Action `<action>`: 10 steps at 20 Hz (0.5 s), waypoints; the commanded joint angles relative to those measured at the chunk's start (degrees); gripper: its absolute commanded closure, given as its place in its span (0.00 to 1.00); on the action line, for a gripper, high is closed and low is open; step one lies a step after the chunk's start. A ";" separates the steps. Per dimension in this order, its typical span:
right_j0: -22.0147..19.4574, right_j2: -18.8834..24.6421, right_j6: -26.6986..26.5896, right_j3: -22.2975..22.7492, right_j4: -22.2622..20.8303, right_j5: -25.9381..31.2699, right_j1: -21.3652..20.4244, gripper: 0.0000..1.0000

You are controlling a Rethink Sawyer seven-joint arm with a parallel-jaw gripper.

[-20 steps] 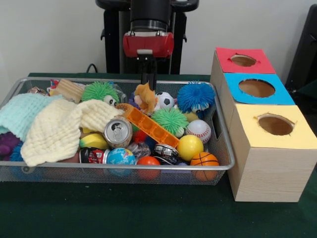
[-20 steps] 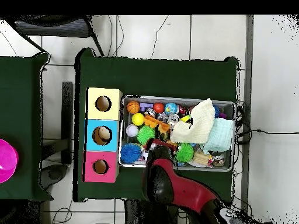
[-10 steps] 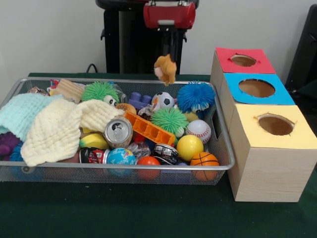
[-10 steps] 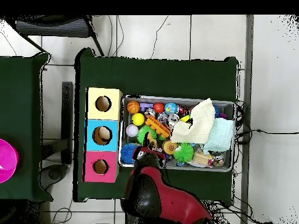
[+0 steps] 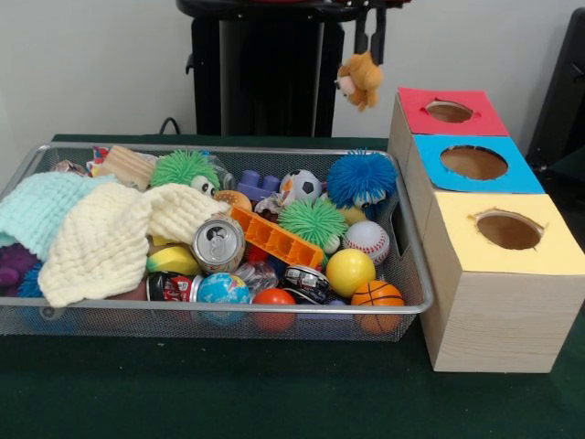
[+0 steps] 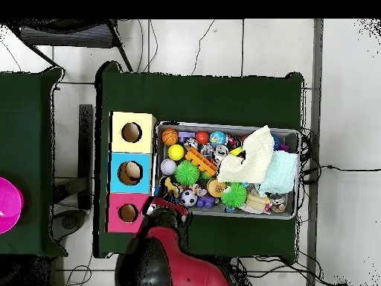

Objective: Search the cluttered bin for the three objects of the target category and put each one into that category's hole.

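Observation:
My gripper (image 5: pixel 370 48) hangs at the top of the front view, shut on a small tan plush animal (image 5: pixel 359 80). It holds the toy high above the bin's back right corner, just left of the red-topped box. The hole (image 5: pixel 449 112) in the red top is open and empty; it also shows in the overhead view (image 6: pixel 128 213). The wire mesh bin (image 5: pixel 228 309) is full of toys. In the overhead view the arm's red and black head (image 6: pixel 165 216) sits between the bin (image 6: pixel 223 125) and the red box, and the plush shows just past it.
The blue-topped box (image 5: pixel 512 178) and yellow-topped box (image 5: pixel 548 256) stand in a row nearer the camera than the red one. The bin holds a cream cloth (image 5: pixel 101 238), a mint cloth (image 5: pixel 37 208), a can (image 5: pixel 218 243), an orange brick (image 5: pixel 279 236), spiky balls and sports balls.
The gripper lifted the tan plush out of the bin's back middle, then carried it up and to the right in the front view, toward the red-topped box.

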 commanded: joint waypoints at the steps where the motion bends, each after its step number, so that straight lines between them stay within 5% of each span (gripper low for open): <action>1: 8.52 -5.92 18.72 2.64 10.73 2.57 -2.90 1.00; 10: 22.64 -7.99 25.74 3.25 23.36 -6.70 2.52 1.00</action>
